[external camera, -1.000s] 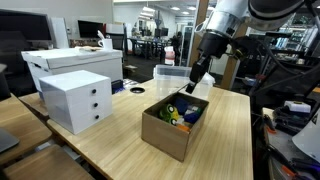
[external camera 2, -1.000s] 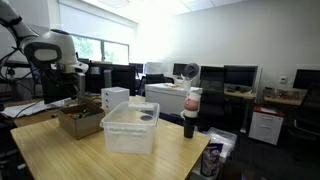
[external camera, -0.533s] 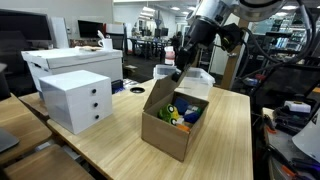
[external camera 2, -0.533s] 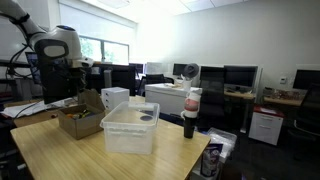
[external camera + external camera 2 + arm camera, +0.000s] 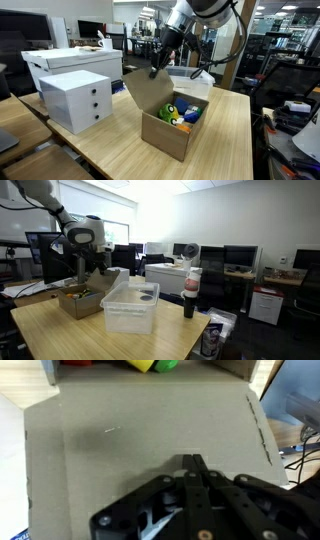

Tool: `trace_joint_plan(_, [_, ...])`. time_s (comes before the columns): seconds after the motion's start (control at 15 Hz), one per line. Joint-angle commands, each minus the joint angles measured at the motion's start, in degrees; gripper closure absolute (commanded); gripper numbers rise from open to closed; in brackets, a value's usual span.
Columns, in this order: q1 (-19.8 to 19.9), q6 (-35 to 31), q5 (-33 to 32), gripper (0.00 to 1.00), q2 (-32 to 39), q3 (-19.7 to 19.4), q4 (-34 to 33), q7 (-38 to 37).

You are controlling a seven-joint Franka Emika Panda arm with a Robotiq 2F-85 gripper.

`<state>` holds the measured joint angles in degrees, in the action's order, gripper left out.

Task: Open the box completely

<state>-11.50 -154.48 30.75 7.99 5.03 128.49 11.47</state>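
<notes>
Flap (image 5: 148,92) on the box (image 5: 165,138) is now standing higher, frame centre; I am pushing it outward, jaws together for pushing.

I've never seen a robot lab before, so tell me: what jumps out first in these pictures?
The big robot arm leans over the wooden table, its gripper against a raised flap of the brown cardboard box. Bright yellow and green items show inside it. A white three-drawer cube stands beside the box, and in an exterior view a clear plastic bin sits in front.
</notes>
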Motion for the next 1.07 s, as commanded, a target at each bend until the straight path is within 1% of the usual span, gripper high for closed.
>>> trace_joint_plan(0.0, [3.65,5.61,-6.65,0.97,8.07,0.48,-8.65,-3.80])
trace_joint_plan(0.2, [4.45,12.79,-13.38,0.97,12.49,-0.50,-13.40,-9.33])
trace_joint_plan(0.47, [3.92,24.84,-19.83,0.97,16.20,-1.69,-17.88,-16.33])
trace_joint_plan(0.53, [3.87,28.22,-20.83,0.98,17.30,-1.57,-19.21,-17.42])
trace_joint_plan(0.6, [3.69,30.10,-21.57,0.98,17.71,-1.67,-19.93,-18.39])
trace_joint_plan(0.67, [2.49,31.70,-21.87,0.97,17.94,-0.95,-20.59,-20.30])
trace_joint_plan(0.73, [2.49,33.36,-22.13,0.97,18.07,-0.83,-21.29,-20.59])
trace_joint_plan(0.8, [2.00,36.46,-22.53,0.97,18.81,-0.59,-23.06,-21.74])
trace_joint_plan(0.87, [0.98,40.53,-22.86,0.97,17.90,-0.32,-25.18,-23.50])
trace_joint_plan(0.93, [0.95,42.04,-23.50,0.72,16.44,-0.48,-25.75,-23.14])
trace_joint_plan(1.0, [0.50,44.87,-24.42,0.66,15.93,-0.40,-28.16,-23.44])
